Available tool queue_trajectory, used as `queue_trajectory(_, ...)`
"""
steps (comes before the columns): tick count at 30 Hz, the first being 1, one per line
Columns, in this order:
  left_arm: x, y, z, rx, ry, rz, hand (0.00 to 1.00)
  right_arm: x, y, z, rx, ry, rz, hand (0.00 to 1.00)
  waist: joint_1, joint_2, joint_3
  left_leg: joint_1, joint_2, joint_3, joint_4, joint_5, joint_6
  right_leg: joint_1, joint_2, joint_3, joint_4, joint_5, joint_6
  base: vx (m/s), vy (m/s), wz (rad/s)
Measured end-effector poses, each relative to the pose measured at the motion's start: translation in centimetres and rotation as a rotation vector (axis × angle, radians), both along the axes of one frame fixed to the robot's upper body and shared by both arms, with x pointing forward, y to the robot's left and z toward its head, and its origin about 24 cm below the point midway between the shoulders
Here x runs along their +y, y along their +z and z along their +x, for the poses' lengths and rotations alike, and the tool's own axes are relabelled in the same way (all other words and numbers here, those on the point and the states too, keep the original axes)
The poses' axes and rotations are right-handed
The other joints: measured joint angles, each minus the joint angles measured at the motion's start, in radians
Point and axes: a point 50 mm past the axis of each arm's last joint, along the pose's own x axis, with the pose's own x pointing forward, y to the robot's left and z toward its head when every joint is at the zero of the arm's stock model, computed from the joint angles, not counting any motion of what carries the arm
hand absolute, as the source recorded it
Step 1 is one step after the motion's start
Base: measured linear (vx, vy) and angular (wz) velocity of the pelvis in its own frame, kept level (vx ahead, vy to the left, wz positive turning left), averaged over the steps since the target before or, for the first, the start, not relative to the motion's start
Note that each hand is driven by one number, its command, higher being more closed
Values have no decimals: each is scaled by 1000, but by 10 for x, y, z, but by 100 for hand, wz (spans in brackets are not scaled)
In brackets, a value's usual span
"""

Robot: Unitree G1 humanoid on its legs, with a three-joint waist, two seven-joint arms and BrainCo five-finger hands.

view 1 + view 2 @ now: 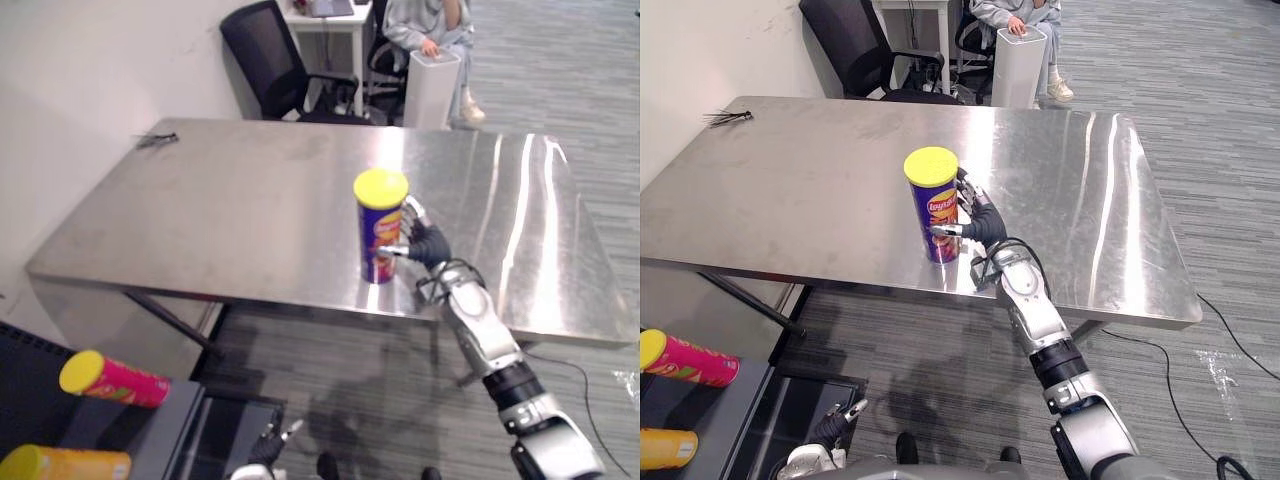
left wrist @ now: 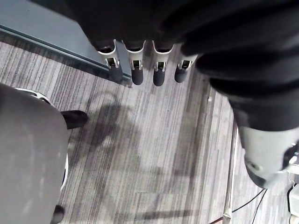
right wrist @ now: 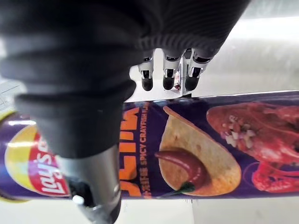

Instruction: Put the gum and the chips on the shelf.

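Observation:
A purple chips can (image 1: 380, 225) with a yellow lid stands upright near the front edge of the steel table (image 1: 200, 220). My right hand (image 1: 985, 225) is against its right side, open. In the right wrist view the can (image 3: 210, 149) lies between the thumb (image 3: 93, 172) and the straight fingers (image 3: 168, 77) behind it. My left hand (image 1: 830, 430) hangs low beside the shelf, and in its wrist view its relaxed fingers (image 2: 135, 70) hold nothing above the floor. A dark shelf (image 1: 30, 390) at lower left carries a pink can (image 1: 110, 380) and an orange can (image 1: 60, 465), both lying down.
A small dark object (image 1: 155, 140) lies at the table's far left corner. Behind the table stand a black office chair (image 1: 265, 55) and a white bin (image 1: 430, 85), with a seated person (image 1: 430, 25) beside a desk. Grey striped carpet surrounds the table.

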Motion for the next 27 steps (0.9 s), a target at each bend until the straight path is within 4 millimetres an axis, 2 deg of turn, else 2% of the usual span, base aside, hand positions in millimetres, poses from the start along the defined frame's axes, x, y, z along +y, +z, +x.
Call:
queue_trajectory(7,0,1,4,-3,2,-2,0,5,11,4,-33,17,-3,0,6,-2,20,-2,1,-5,0,0,0,1,1,-5,-2,0,0,2,-3,0)
queue_trajectory(8,0,1,4,-1,2,-3,0,6,13,4,-38,19,-3,100,6,-3,20,-4,0,-6,0,0,0,2,1,-7,-4,0,0,14,-17,4)
queue_trajectory(27,0,2,6,-8,3,-2,0,17,18,5,-48,61,-24,100,8,-7,22,-14,4,-21,1,2,-2,5,4,-27,-8,6,-7,5,-7,3)
